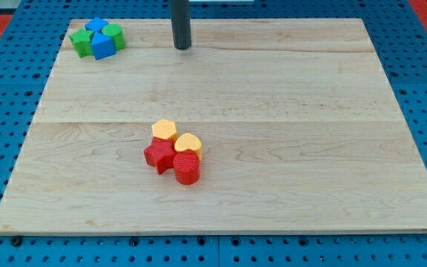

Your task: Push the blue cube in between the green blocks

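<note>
A cluster of blue and green blocks sits at the view's top left corner of the wooden board. A blue triangular block lies between a green block (81, 41) on its left and a green block (114, 34) on its right, touching both. A second blue block (95, 26) sits just behind them. My tip (182, 47) rests on the board near the view's top edge, about a hundred pixels to the right of this cluster, touching no block.
Near the board's middle lies a tight group: a yellow block (164, 130), a yellow heart-like block (189, 143), a red star-shaped block (158, 156) and a red cylinder (187, 167). The wooden board (310, 148) lies on a blue perforated table.
</note>
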Available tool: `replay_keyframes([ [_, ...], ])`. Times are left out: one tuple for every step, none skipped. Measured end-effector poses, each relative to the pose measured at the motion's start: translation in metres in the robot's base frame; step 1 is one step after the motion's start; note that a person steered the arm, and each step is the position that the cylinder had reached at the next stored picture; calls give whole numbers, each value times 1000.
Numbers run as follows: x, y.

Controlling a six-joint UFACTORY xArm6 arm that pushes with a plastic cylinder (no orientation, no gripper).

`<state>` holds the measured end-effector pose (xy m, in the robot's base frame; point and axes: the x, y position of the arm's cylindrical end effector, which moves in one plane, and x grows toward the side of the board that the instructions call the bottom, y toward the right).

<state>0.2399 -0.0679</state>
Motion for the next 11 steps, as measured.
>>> replay_keyframes([
  [-46, -45],
  [-49, -67],
  [-48, -102],
  [-47, -127],
  [-47, -152],
  [-47, -165],
  [-47, -175],
  [-43, -175],
  [-23, -157],
  [2, -138],
  [29, -118],
])
